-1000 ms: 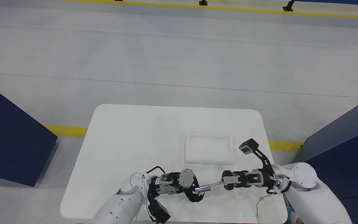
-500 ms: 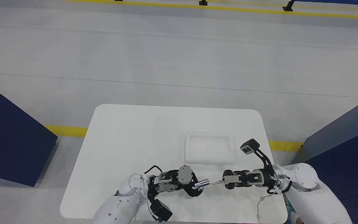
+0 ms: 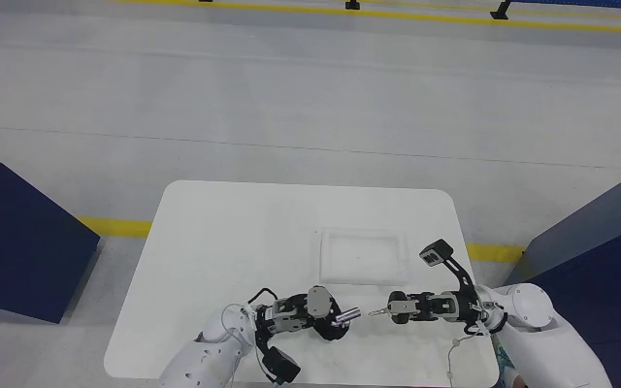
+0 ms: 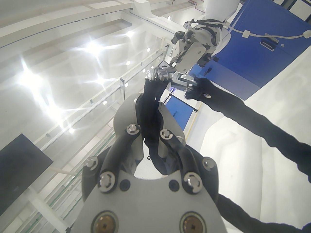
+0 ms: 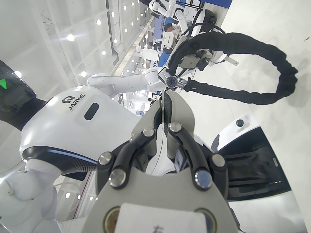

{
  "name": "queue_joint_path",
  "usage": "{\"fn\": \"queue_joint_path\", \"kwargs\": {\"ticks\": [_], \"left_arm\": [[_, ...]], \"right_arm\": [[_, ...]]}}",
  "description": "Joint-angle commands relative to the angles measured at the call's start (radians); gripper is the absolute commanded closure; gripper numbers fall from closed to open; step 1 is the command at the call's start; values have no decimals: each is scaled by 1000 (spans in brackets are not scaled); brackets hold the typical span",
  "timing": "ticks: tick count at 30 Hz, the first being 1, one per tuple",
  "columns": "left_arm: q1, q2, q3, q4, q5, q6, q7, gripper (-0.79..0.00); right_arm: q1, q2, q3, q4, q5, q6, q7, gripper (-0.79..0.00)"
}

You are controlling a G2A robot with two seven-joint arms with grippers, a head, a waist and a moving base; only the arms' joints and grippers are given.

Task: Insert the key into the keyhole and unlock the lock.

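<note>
Aligning key with keyhole: my right end effector pinches the key; the lock, just apart at its 9 o'clock, is clamped by its cable in my left end effector. Next: straight push.

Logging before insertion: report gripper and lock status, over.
Left gripper shut on black-sleeved cable lock with silver cylinder. Right gripper shut on thin metal key, tip just short of keyhole, not inserted. Cable loop off to side, not blocking.
</note>
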Motion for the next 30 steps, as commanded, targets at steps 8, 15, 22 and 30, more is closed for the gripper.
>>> {"fn": "queue_joint_path", "kwargs": {"ticks": [8, 15, 22, 30], "left_arm": [[0, 0, 0, 0, 0, 0, 0, 0], [0, 0, 0, 0, 0, 0, 0, 0], [0, 0, 0, 0, 0, 0, 0, 0], [0, 0, 0, 0, 0, 0, 0, 0]], "right_arm": [[-7, -2, -6, -7, -17, 17, -35, 0], [5, -9, -16, 20, 1, 40, -18, 0], [25, -16, -30, 43, 11, 48, 8, 0], [42, -26, -52, 55, 5, 57, 10, 0]]}}
